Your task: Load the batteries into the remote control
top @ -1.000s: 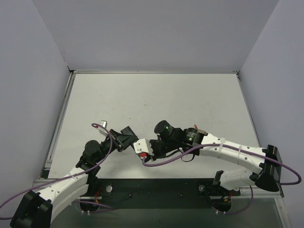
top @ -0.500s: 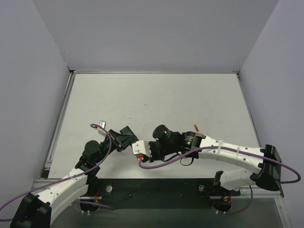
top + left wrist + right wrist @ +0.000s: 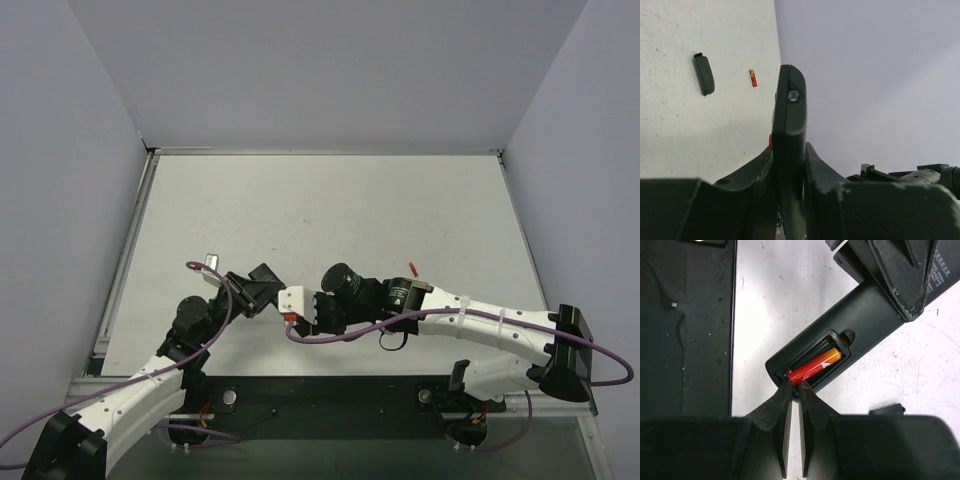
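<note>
My left gripper is shut on the remote control and holds it on edge above the table; both also show in the top view, the gripper and the remote. In the right wrist view the remote's back has an open compartment with one red-orange battery lying in it. My right gripper is shut and empty, its tips touching the battery's near end at the compartment edge. It shows in the top view too. A second battery lies on the table, also seen in the left wrist view.
The small black cover piece lies on the table next to the loose battery; its edge shows in the right wrist view. The dark front strip of the table runs just beside the remote. Grey walls enclose the table.
My right gripper has moved left, closing on the remote's end. The left gripper and remote shifted slightly left. The loose battery came into view as the right arm moved off it.
</note>
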Controlling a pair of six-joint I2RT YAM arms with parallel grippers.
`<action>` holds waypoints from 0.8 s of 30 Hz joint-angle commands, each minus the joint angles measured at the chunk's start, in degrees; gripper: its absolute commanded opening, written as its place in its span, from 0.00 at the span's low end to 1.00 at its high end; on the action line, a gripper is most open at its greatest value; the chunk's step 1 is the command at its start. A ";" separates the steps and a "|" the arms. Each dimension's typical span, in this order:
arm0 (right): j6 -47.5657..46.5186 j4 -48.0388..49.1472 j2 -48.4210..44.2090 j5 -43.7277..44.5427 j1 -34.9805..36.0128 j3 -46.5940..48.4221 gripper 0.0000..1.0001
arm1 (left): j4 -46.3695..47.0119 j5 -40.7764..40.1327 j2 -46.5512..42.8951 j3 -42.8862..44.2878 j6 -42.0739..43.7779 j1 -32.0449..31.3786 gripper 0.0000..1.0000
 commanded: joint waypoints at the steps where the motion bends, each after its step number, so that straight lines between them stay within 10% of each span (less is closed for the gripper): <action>1: 3.28 7.63 0.18 5.96 -0.36 0.47 0.06 | 2.02 4.02 -0.93 1.76 0.57 -0.36 0.00; 24: 2.76 9.04 0.09 6.75 -2.90 -3.30 0.06 | 2.11 2.97 -4.18 0.97 -2.76 -0.28 0.00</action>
